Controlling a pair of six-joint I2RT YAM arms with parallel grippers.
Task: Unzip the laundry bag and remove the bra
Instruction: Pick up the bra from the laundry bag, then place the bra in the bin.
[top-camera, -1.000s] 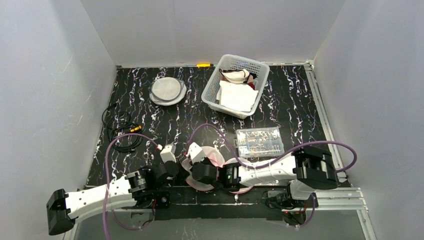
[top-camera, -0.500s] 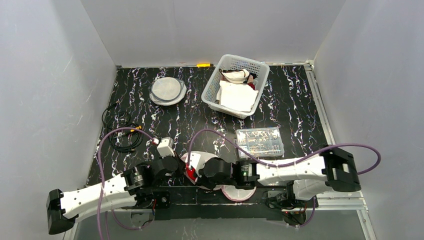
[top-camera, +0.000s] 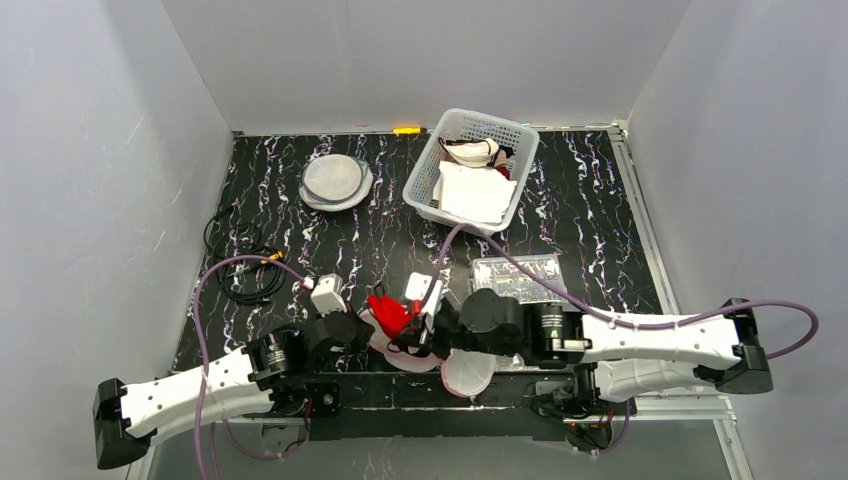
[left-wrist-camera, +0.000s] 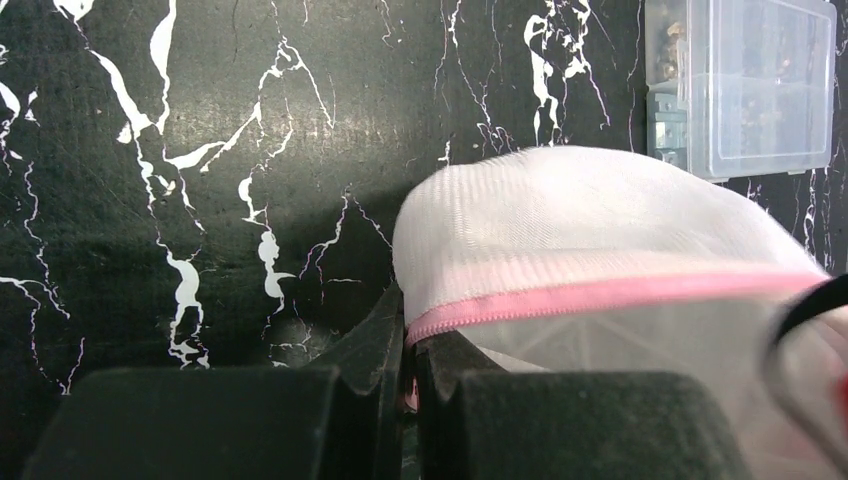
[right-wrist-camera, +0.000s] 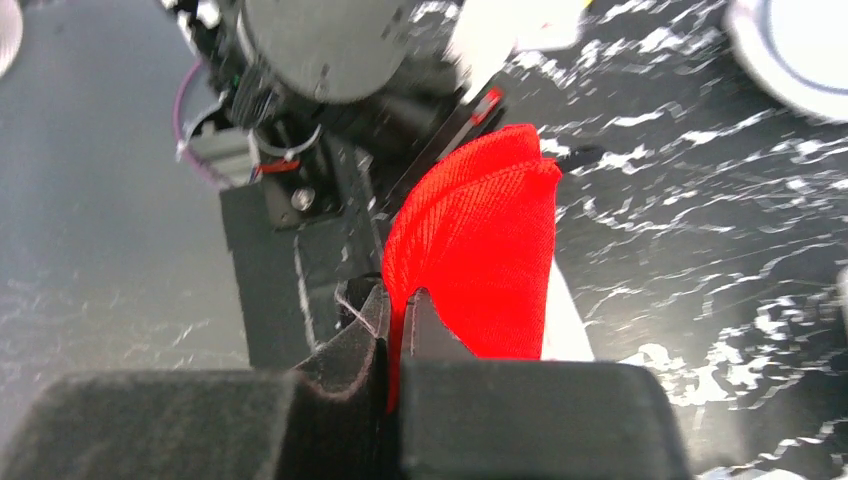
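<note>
The left arm (top-camera: 200, 385) is bending sharply at its elbow and pointing low toward the middle. The left gripper (left-wrist-camera: 410, 340) is squeezing its two black fingers tight together. It is pinching the pink edge of the laundry bag (left-wrist-camera: 560, 220) right at its tips. The right arm (top-camera: 650, 338) is lying long and flat, with its elbow far out behind its gripper. The right gripper (right-wrist-camera: 397, 305) is pressing its fingers almost together too. It is pinching the red bra (right-wrist-camera: 480, 240), which is sticking up just past its tips. The two grippers are sitting close together.
</note>
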